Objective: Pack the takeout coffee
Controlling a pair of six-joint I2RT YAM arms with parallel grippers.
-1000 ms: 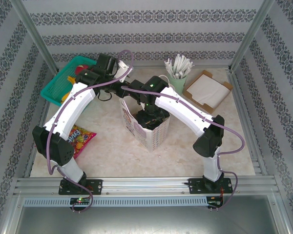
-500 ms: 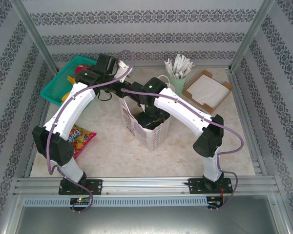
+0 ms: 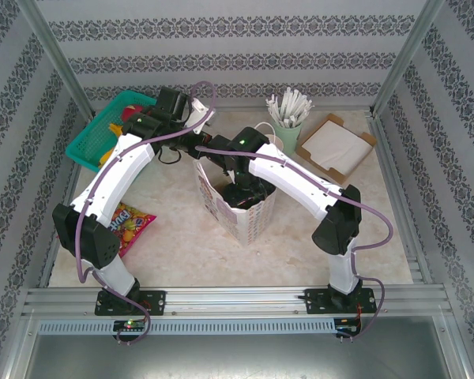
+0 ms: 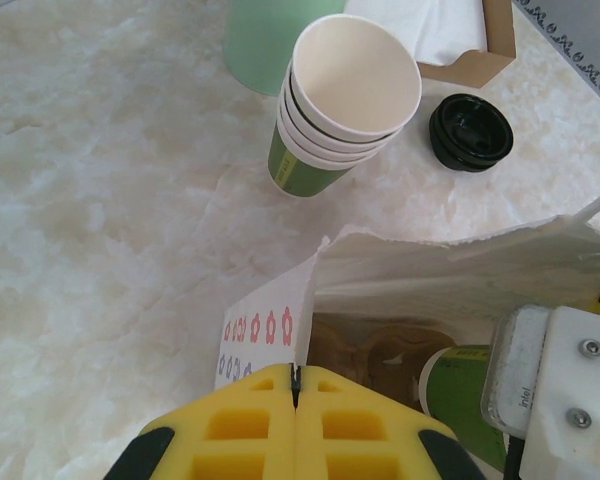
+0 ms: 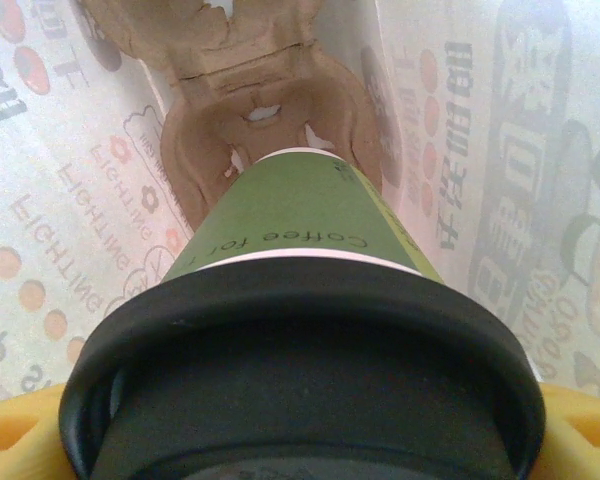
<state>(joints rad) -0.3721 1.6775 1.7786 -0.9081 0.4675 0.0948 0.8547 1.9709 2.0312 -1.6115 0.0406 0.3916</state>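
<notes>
The takeout coffee (image 5: pixel 300 215) is down inside the paper bag (image 3: pixel 251 223), which stands upright near the middle of the bench. The right pincer (image 3: pixel 242 188) grips it from above, its yellow fingers (image 5: pixel 20 435) spread wide to either side of the black lid. Under the cup's base, on the bag's floor, lies the brown pulp cup tray (image 5: pixel 242 115). Whether the base already sits in a pocket cannot be told. The left pincer (image 4: pixel 295 400) is pressed together on the bag's rim at its far-left corner, holding the mouth open.

The step in hand appears to be lowering and seating the cup. Done well, the cup goes straight down and upright, with its base centred over a round pocket rather than on a ridge of the tray. The right pincer should release only once the tray bears the weight. It should open just enough to clear the lid, since the paper walls stand close on both sides. It should then rise straight up, so that no finger drags the lid or catches the paper. The left pincer should not let go of the rim before the right arm is out, nor pull hard. The bag looks light and could tip or tear.
</notes>
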